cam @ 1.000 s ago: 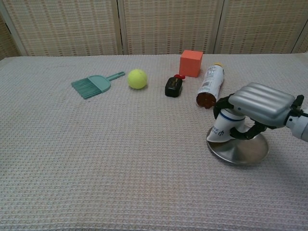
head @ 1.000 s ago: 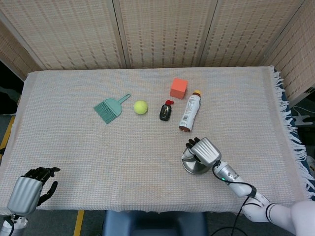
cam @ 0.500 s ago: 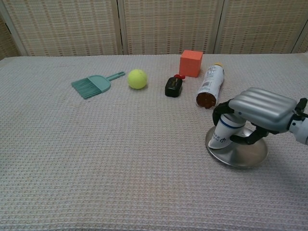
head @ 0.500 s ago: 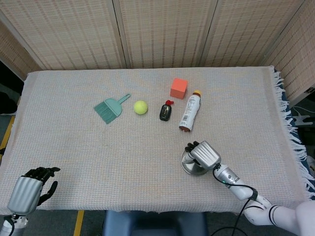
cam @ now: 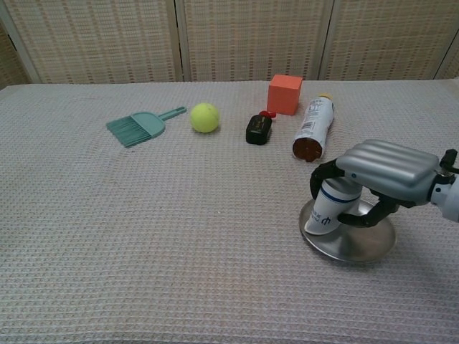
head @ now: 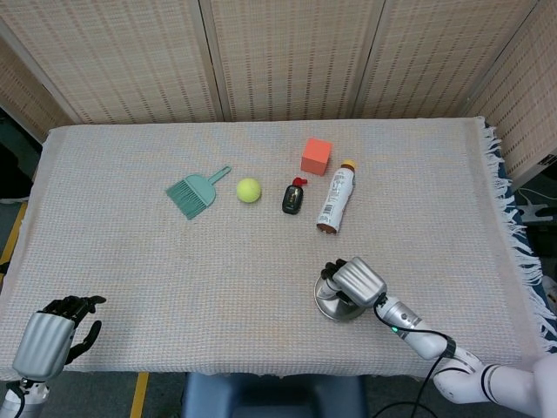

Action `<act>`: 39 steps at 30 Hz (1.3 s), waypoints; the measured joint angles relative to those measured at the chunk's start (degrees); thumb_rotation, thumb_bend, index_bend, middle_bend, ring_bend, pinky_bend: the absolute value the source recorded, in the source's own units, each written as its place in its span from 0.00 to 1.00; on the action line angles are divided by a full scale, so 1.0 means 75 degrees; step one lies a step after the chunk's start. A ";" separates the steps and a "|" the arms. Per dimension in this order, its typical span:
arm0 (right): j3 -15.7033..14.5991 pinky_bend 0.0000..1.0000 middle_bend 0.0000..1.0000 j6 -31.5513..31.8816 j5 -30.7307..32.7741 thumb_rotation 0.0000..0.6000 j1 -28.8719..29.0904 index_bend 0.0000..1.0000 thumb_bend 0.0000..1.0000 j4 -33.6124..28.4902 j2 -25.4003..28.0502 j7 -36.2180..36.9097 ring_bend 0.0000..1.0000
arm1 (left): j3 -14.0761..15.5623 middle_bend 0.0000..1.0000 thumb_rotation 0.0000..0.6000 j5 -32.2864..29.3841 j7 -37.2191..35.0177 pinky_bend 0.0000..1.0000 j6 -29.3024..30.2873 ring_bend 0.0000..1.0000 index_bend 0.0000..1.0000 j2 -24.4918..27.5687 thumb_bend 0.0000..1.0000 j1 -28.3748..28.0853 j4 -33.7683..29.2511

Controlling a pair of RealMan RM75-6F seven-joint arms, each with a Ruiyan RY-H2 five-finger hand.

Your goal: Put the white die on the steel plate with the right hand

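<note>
Over the steel plate (cam: 358, 245), white die (cam: 331, 208) with blue band.

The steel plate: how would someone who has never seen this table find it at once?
Look at the near right part of the cloth-covered table, in front of the lying white bottle. The round shiny steel plate sits under the right hand, the only bare-metal item there.

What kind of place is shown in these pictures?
Probably an indoor robot test area, not a home: a table under a woven cloth, woven folding screens behind it, and unrelated items laid out, such as a tennis ball and a small dustpan.
</note>
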 measured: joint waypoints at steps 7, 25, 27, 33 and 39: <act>0.0045 0.78 0.50 0.0091 0.0038 1.00 -0.0013 0.58 0.25 0.0152 0.0117 -0.0666 0.42 | -0.0001 0.50 1.00 -0.0003 0.0003 0.56 0.0004 0.43 0.36 0.0001 0.40 0.0004 -0.0011; -0.0029 0.78 0.50 0.0275 -0.0063 1.00 -0.0088 0.58 0.25 -0.0001 0.0117 -0.0498 0.42 | 0.0004 0.50 1.00 -0.0002 0.0032 0.56 -0.0006 0.43 0.36 0.0000 0.39 0.0008 -0.0008; -0.0070 0.78 0.50 0.0228 -0.0092 1.00 -0.0061 0.58 0.25 -0.0292 0.0246 -0.0195 0.42 | 0.0003 0.50 1.00 0.0003 0.0030 0.56 -0.0001 0.43 0.36 0.0001 0.39 0.0008 -0.0016; -0.0156 0.78 0.50 0.0184 -0.0164 1.00 -0.0027 0.58 0.25 -0.0885 0.0735 -0.0047 0.42 | 0.0003 0.50 1.00 -0.0002 0.0045 0.56 -0.0011 0.43 0.36 0.0000 0.39 0.0008 -0.0023; -0.0110 0.78 0.50 0.0242 -0.0086 1.00 -0.0111 0.58 0.25 -0.0402 0.0664 -0.0885 0.42 | 0.0005 0.50 1.00 -0.0008 0.0079 0.56 -0.0026 0.43 0.36 0.0000 0.39 0.0009 -0.0044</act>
